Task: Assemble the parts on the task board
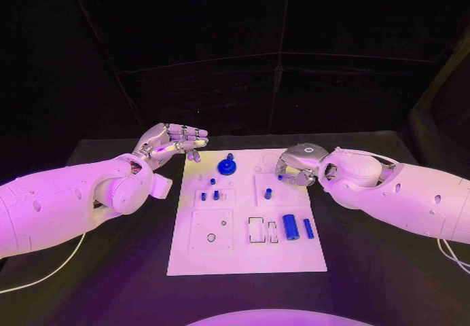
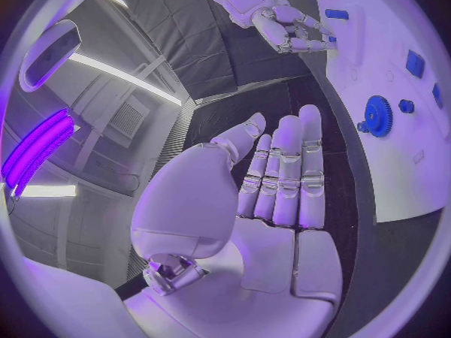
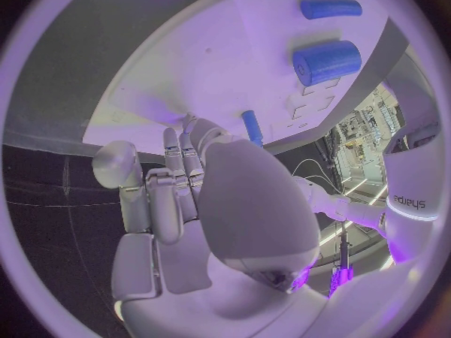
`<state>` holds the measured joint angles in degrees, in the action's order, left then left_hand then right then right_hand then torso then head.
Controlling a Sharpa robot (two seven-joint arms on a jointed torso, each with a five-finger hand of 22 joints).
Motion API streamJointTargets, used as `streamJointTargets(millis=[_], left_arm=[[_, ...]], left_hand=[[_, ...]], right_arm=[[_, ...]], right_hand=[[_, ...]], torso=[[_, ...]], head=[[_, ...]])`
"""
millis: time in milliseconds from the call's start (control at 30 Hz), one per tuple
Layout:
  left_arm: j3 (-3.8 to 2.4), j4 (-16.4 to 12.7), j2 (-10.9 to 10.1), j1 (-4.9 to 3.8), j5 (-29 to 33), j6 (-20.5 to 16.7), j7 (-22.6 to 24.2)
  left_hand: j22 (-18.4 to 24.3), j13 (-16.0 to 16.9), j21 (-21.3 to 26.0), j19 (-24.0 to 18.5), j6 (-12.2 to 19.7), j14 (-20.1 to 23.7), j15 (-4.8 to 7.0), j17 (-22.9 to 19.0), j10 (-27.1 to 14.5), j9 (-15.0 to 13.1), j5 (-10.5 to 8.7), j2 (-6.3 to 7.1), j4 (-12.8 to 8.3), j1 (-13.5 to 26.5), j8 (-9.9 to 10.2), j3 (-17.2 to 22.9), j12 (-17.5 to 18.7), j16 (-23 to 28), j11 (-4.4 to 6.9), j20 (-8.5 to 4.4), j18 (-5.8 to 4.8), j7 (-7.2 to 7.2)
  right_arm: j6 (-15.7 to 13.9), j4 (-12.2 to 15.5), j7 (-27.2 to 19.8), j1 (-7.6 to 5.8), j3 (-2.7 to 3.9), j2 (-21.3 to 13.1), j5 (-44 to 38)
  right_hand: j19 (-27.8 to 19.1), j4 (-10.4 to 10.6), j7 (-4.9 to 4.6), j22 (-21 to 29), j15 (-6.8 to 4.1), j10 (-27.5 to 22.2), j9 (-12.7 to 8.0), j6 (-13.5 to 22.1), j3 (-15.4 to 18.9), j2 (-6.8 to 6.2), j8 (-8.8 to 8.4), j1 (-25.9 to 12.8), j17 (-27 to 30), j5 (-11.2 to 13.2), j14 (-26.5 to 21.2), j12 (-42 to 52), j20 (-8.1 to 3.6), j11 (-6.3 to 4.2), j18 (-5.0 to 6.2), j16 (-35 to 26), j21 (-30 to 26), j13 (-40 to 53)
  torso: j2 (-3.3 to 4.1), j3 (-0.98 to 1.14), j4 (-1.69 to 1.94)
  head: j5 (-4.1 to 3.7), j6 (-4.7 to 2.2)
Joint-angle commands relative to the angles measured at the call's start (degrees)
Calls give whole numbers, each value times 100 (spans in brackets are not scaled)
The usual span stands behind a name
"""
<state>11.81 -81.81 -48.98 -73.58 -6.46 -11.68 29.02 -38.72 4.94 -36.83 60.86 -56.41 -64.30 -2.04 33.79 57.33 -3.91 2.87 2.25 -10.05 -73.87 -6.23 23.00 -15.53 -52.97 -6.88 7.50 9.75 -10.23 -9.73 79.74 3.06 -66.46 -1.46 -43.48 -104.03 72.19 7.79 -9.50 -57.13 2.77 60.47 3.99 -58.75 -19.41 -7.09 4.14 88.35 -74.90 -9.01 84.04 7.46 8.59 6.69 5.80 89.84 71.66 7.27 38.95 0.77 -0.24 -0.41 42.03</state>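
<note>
The white task board (image 1: 245,255) lies in the middle of the black table. A blue gear (image 1: 227,166) (image 2: 378,116) stands at its far edge, and small blue pegs (image 1: 210,195) stand further in. My left hand (image 1: 174,142) (image 2: 282,180) hovers off the board's far left corner, palm bare and fingers straight. My right hand (image 1: 299,163) (image 3: 188,180) is curled over the board's far right part. A small blue peg (image 1: 281,178) (image 3: 252,126) shows at its fingertips, not pinched; the fingers are part open.
A thick blue cylinder (image 1: 290,225) (image 3: 326,61) and a thinner blue rod (image 1: 308,228) (image 3: 330,8) lie on the board's near right. Another blue peg (image 1: 267,194) stands mid-board. Black table (image 1: 382,272) surrounds the board on all sides.
</note>
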Motion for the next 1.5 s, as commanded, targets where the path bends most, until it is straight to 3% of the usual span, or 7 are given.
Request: streamJointTargets(millis=[33,500,667,833,1067,1500], left_arm=[[-4,-11,-1,-7,56,85,69],[-4,28,-2,-8,56,65,22],[-4,31,-3,-8,56,65,13],[-4,30,-3,-8,56,67,-2],[-4,27,-14,-9,56,66,-18],[-4,27,-44,-10,56,71,-50]], left_hand=[[4,-5,19,-35,3,29,2,-5,-41,4,-11,-24,-2,-1,-4,-30,-25,32,-6,14,73,-24],[21,-10,41,-35,5,38,-2,-26,-61,4,-11,-25,-5,-12,-5,-43,-28,44,-10,16,73,-27],[26,-12,47,-34,6,40,-2,-32,-67,3,-12,-27,-8,-19,-6,-45,-30,48,-11,16,73,-27],[26,-12,47,-34,6,40,-2,-32,-67,3,-12,-27,-8,-19,-6,-45,-30,48,-11,16,73,-27],[38,-15,62,-31,2,47,-1,-52,-79,2,-11,-38,-21,-48,-11,-46,-37,58,-12,15,74,-29],[46,-18,71,-26,2,49,1,-67,-87,1,-11,-44,-33,-72,-13,-45,-44,63,-14,13,75,-31]], right_arm=[[153,5,11,-7,1,19,-45],[348,34,-71,5,0,49,42],[367,14,-45,7,-1,60,47],[353,-10,6,7,-1,85,47],[205,-29,124,9,-1,128,-22],[-251,189,110,11,1,-2,132]], right_hand=[[15,-10,-10,-19,31,61,11,-56,-74,-4,-14,-65,-1510,22,596,-33,35,-1,74,16,37,-41],[153,-74,2,-259,19,277,28,-202,-300,-33,13,-165,-1510,68,596,-23,26,-23,30,16,195,-176],[230,-109,13,-398,6,425,50,-329,-428,47,57,-191,-1510,123,596,1,23,-45,5,16,286,-219],[274,-213,22,-486,-18,538,62,-422,-674,215,73,-168,-1510,502,596,-24,3,-67,-10,16,351,-286],[318,-419,16,-589,-30,629,69,-469,-923,296,69,-102,-1510,586,596,-48,-14,-77,-28,16,423,-329],[339,-612,-8,-663,-14,646,59,-458,-1087,199,30,-172,-1510,564,596,-106,-7,-57,-39,16,483,-350]], torso=[[0,1,-11],[-2,-1,-6],[1,-1,-5],[-3,0,4],[-10,-1,0],[-4,2,-15]], head=[[14,6],[8,18],[9,25],[7,30],[18,37],[25,18]])
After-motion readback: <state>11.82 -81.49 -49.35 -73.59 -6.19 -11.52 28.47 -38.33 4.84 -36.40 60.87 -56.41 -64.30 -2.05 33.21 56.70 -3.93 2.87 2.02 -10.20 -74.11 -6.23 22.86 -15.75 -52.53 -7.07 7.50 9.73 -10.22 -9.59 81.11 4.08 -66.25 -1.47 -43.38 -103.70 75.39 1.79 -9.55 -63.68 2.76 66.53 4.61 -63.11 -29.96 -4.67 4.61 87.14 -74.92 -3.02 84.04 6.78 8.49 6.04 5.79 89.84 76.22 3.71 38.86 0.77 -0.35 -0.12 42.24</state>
